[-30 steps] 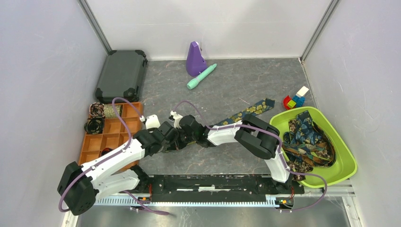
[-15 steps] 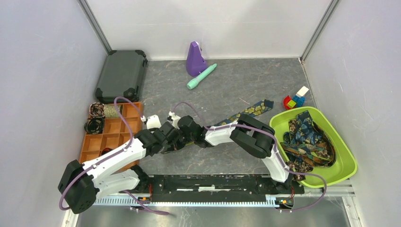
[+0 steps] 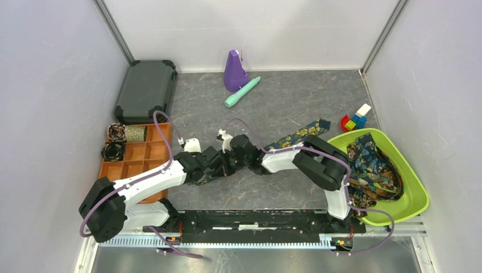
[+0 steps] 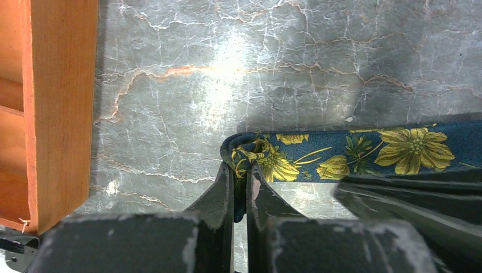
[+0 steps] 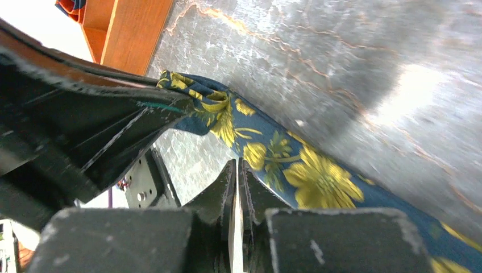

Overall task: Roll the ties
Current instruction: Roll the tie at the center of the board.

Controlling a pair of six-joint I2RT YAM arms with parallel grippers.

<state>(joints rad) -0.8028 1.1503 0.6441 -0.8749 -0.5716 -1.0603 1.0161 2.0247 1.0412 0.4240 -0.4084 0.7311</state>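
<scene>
Left end effector grips the tie at its fold, plain from the wrist, hidden overhead

"Where's the open room?"

"The far middle of the table, right of the teal pen and purple cone. Also the near strip in front of the left arm and right arm."

"And what's blocked?"

"Left: orange tray, dark case. Right: green bin, toy blocks. The stretched tie crosses centre-right."
</scene>
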